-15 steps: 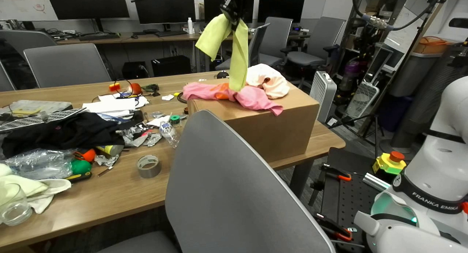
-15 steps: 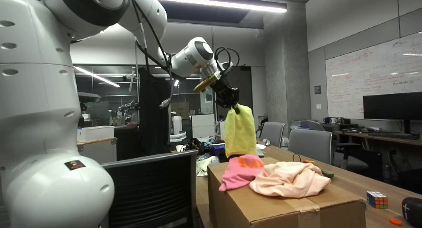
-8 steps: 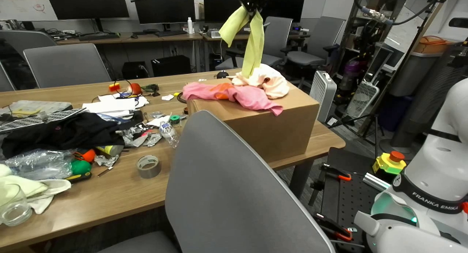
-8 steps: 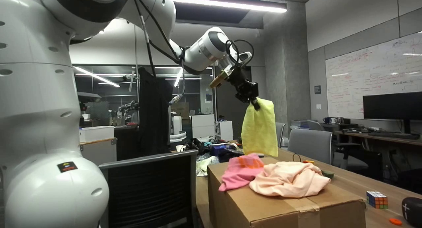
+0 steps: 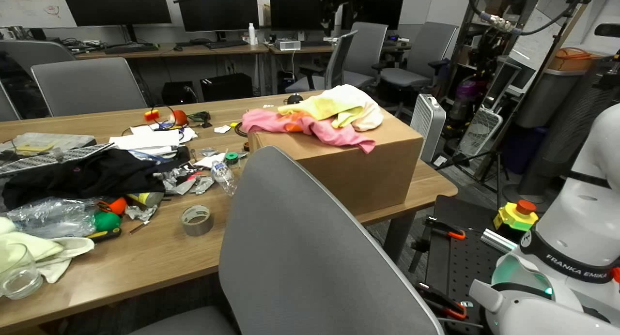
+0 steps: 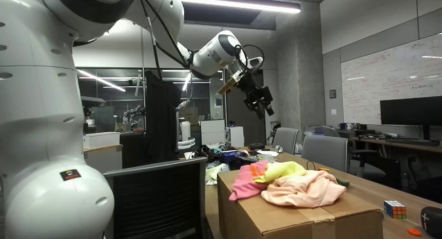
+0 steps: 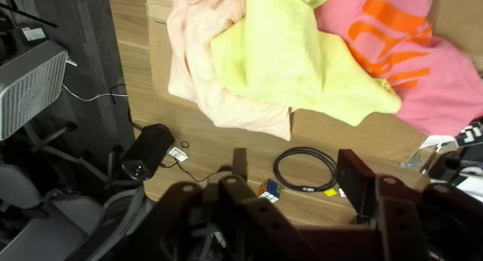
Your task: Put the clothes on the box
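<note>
My gripper (image 6: 265,114) hangs above the cardboard box (image 6: 290,221). In the wrist view its fingers stand apart with nothing between them. A yellow cloth (image 7: 283,53) lies crumpled on the box, partly over the peach cloth (image 7: 226,106) and partly over the pink cloth (image 7: 449,76) with orange print. All three garments rest on the box top in both exterior views, the yellow cloth (image 5: 329,105) uppermost. A black garment (image 5: 87,177) and a pale yellow-green cloth (image 5: 29,248) lie on the table away from the box.
A grey chair (image 5: 300,238) stands in front of the box. The table (image 5: 160,262) bears a tape roll (image 5: 197,220), a plastic bottle (image 5: 224,176) and other clutter. Beyond the box are a puzzle cube (image 7: 269,189), a coiled cable (image 7: 305,168) and a black speaker (image 7: 149,151).
The yellow cloth hung from my gripper and was carried over the box toward the peach cloth. The jaws have since opened, and the cloth has dropped onto the other two garments.
</note>
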You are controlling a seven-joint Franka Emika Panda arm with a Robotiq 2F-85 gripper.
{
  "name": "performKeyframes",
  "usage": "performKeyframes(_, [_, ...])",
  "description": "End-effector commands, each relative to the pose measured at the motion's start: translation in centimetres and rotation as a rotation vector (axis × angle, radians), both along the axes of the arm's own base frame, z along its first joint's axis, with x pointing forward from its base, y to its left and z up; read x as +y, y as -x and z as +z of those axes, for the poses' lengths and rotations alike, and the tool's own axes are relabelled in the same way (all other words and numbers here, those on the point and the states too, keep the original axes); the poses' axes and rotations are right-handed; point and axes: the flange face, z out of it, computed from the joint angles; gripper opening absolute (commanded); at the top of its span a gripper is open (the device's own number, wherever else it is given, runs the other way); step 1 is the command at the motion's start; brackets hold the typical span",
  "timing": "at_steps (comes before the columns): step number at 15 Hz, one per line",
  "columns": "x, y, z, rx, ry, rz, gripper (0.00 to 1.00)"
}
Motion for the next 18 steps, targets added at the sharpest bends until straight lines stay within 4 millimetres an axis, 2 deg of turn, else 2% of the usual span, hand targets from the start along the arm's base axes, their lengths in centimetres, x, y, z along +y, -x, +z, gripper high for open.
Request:
performKeyframes(1, [2.1, 2.0, -1.5, 0.089, -0.066, 0.164, 0.97])
performKeyframes(5, [4.2, 6.1, -4.2, 0.213, -0.127, 0.351, 1.0])
performKeyframes(9, [4.8, 11.3, -5.5, 0.336, -0.149, 0.547, 1.0])
performKeyframes(13, [5.4, 15.7, -5.5, 0.387, -0.101, 0.699, 1.0])
performKeyframes(18, [6.6, 19.0, -5.0, 0.324, -0.069, 0.759, 1.0])
